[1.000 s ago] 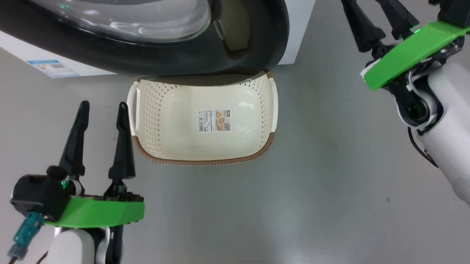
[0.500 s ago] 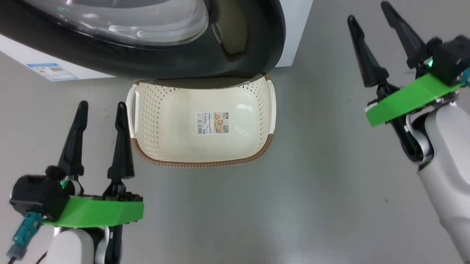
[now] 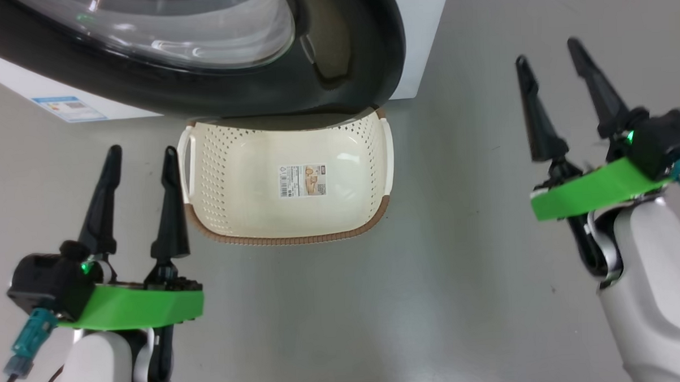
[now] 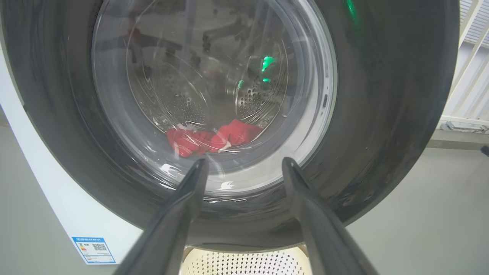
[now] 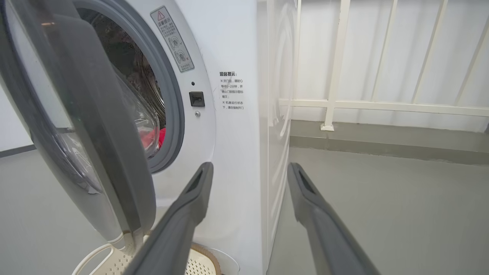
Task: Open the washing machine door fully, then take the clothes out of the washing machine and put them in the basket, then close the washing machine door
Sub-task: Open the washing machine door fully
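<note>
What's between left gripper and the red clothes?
Left wrist view: the bulging clear glass window of the black-rimmed round door sits between the left gripper and the bright red fabric clothes.

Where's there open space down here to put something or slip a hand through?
The grey floor between the basket and the right gripper is wide open. The basket itself is empty. It's tight where the washing machine door overhangs the basket's far rim, and between the left gripper and basket.
</note>
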Available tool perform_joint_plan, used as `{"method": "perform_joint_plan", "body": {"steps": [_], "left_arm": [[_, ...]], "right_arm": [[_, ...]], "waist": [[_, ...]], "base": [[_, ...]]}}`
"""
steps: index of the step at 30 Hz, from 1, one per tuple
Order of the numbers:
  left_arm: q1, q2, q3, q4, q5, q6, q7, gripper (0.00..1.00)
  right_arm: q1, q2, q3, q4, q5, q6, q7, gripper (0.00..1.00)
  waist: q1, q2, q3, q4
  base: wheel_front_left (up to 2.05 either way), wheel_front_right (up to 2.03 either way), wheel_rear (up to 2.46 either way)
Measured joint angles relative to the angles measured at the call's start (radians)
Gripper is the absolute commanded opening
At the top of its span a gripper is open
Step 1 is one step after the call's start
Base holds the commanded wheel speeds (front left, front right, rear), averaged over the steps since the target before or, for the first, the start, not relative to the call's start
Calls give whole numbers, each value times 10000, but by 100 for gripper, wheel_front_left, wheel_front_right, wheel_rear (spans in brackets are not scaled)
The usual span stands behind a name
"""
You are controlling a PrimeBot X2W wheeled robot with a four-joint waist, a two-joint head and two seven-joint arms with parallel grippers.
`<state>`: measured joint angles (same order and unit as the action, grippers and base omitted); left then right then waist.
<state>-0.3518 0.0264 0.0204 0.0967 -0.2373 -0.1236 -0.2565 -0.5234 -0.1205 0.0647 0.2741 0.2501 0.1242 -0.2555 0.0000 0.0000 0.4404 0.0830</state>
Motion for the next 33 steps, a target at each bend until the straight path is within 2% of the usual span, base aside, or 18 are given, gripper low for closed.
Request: {"method": "perform_joint_plan", "body": {"steps": [11,33], "left_arm": [[12,0,127,-52,0,2,-4,100],[14,0,148,-94,2,4,-4,100]], "right_arm": [[750,232,-186,-477,-148,2,0,100],[860,278,-288,-499,-151,0,0,100]], "waist": [[0,0,-38,-73],[0,0,169,-89]], "base": [[0,0,0],[0,0,0]]}}
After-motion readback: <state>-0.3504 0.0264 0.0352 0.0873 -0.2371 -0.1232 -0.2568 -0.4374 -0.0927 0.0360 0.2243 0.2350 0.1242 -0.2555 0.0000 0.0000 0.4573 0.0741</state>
